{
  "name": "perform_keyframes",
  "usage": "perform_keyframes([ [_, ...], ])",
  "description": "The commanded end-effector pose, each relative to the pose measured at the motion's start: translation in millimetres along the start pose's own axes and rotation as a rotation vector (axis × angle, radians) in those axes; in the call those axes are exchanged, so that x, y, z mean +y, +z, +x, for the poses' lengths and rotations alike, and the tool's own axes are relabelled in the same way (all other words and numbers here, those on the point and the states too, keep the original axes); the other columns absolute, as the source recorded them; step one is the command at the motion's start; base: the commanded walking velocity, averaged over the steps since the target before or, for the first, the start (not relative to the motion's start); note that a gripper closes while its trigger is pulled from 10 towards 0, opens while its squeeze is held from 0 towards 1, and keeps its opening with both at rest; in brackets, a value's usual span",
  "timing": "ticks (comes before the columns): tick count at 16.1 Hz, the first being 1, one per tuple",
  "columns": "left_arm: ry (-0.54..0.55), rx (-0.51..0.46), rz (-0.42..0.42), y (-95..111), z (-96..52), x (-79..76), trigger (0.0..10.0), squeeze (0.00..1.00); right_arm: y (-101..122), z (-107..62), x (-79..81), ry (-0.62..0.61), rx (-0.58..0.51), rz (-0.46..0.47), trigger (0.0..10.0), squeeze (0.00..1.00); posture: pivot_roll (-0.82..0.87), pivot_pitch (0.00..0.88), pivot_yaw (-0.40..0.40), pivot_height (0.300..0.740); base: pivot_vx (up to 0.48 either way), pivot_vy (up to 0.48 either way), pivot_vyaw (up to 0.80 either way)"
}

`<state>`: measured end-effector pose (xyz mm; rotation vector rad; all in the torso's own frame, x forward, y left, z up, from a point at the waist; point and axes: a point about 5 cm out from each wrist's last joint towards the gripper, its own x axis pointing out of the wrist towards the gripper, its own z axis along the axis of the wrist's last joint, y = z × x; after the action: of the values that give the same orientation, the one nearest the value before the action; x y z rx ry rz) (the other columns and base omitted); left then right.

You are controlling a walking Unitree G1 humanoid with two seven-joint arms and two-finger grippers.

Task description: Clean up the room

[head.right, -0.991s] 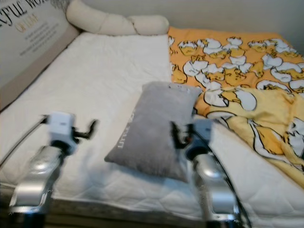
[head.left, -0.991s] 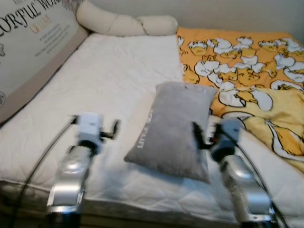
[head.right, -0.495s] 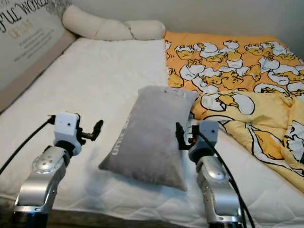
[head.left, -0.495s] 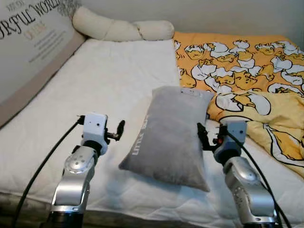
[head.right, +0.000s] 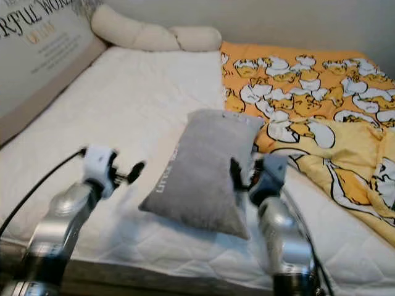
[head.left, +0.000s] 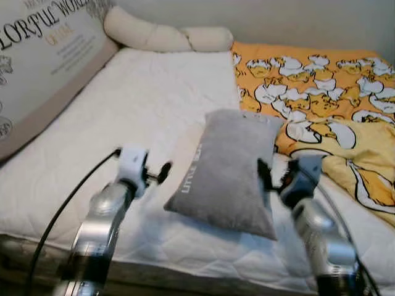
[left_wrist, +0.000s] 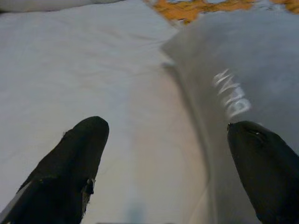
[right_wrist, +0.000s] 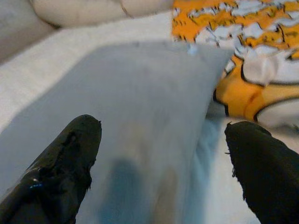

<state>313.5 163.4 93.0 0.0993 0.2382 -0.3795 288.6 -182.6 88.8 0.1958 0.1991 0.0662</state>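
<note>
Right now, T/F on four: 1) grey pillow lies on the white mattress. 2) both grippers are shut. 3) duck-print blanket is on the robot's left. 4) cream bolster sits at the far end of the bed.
1) The grey pillow lies on the white mattress: true.
2) Both grippers are shut: false. The left gripper and right gripper both have their fingers spread apart, one at each side of the pillow.
3) The duck-print blanket is on the robot's left: false. It covers the bed's right side.
4) The cream bolster sits at the far end: true.
</note>
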Motion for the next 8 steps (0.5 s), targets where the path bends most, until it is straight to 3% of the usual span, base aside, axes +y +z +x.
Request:
perform_keyframes([
  [1,-0.041,0.014,0.002,0.2,9.4,-0.2,10.0,1.0,6.9,3.6,-9.5,0.013,-0.03,0.059,10.0,1.0,-0.01,0.0,0.005,0.74,0.0,0.0,0.0],
  [4,-0.045,0.096,-0.001,-0.5,34.7,-1.4,10.0,1.0,7.4,15.1,-40.6,-0.078,-0.017,0.161,10.0,1.0,-0.04,0.0,0.028,0.74,0.0,0.0,0.0],
  [5,-0.019,0.161,0.018,-4.2,44.8,-4.1,10.0,1.0,3.4,20.4,-59.5,-0.167,-0.001,0.199,10.0,1.0,-0.06,0.0,0.039,0.74,0.0,0.0,0.0],
  [8,-0.034,0.265,-0.04,-12.7,51.4,-10.2,10.0,1.0,-7.1,23.8,-71.9,-0.23,0.044,0.25,10.0,1.0,-0.08,0.0,0.046,0.74,0.0,0.0,0.0],
])
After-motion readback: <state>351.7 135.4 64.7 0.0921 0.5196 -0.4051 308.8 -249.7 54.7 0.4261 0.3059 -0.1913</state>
